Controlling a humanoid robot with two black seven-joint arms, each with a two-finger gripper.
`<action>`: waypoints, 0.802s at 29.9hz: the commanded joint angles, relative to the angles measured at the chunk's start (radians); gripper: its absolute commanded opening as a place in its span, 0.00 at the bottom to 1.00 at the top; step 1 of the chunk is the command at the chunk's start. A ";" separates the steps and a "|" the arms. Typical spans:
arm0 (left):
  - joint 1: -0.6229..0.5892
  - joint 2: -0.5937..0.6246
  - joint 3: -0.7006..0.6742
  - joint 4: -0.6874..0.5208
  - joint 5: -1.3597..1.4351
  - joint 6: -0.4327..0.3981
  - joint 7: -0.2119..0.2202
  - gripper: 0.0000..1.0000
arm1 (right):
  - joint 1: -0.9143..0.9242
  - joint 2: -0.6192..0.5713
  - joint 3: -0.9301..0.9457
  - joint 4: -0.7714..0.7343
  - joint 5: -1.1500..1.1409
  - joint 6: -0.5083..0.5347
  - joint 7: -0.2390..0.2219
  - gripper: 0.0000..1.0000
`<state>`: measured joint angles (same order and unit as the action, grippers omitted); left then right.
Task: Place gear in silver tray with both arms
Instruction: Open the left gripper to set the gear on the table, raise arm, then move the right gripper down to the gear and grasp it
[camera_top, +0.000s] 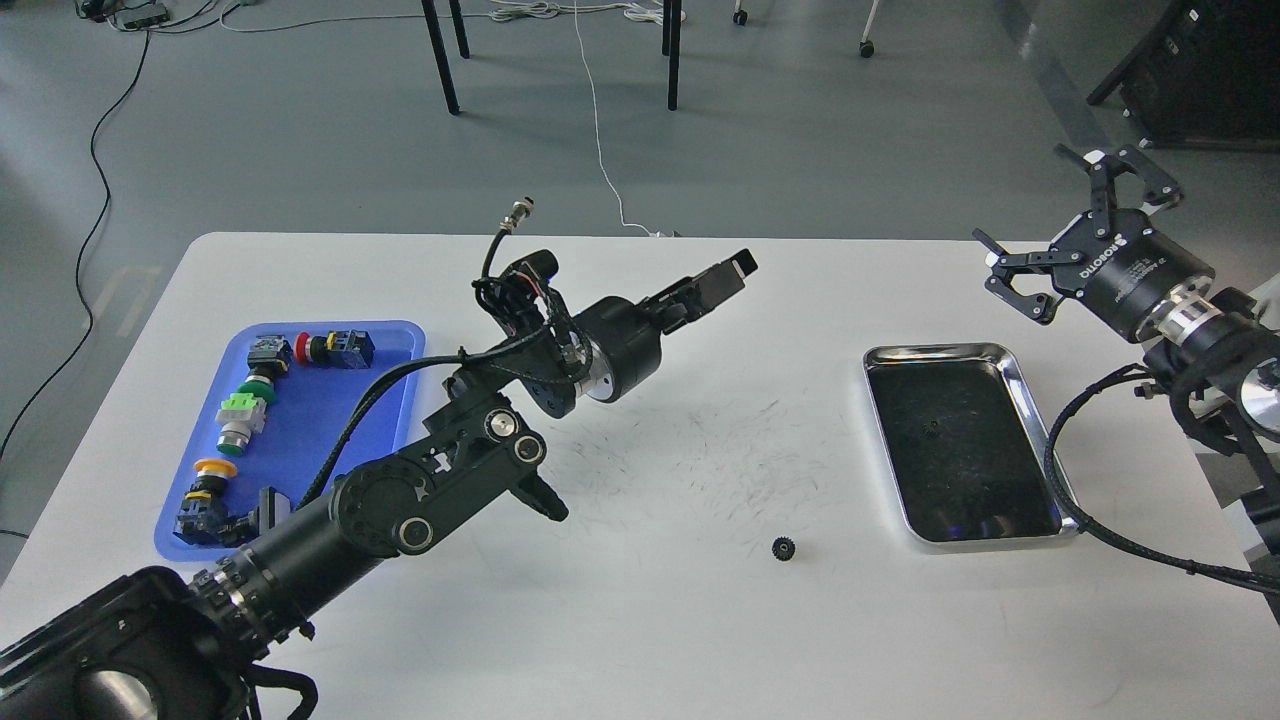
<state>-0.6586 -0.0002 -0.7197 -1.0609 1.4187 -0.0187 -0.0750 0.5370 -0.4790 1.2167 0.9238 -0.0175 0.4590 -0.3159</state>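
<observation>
Gear (783, 548) loose on table (660, 620), left of silver tray (1032, 400), well apart from both my claws; left gripper (735, 268) fingers together, raised; right gripper (1075, 215) spread wide beyond tray; risk: tiny gear skids from pinch, or arms collide converging.

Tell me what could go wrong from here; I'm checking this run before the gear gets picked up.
1. The gear is tiny and lies flat on the table; either gripper could miss it or flick it away.
2. The silver tray has a raised rim; a low carry might clip it.
3. The left gripper and the open right gripper both hang far from the gear, so both arms reaching inward might collide.
</observation>
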 joint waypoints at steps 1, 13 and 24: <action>0.011 0.000 -0.111 -0.010 -0.171 0.003 -0.015 0.98 | 0.087 -0.016 -0.138 0.007 -0.018 0.000 0.000 0.98; 0.138 0.147 -0.289 -0.117 -0.501 -0.004 -0.012 0.98 | 0.477 -0.069 -0.787 0.134 -0.212 -0.043 -0.023 0.98; 0.283 0.307 -0.415 -0.202 -0.727 0.003 0.006 0.98 | 0.725 -0.110 -1.227 0.429 -0.421 -0.034 -0.043 0.98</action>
<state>-0.3997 0.2676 -1.1222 -1.2602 0.7466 -0.0162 -0.0766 1.2062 -0.5875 0.0856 1.2820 -0.3849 0.4240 -0.3587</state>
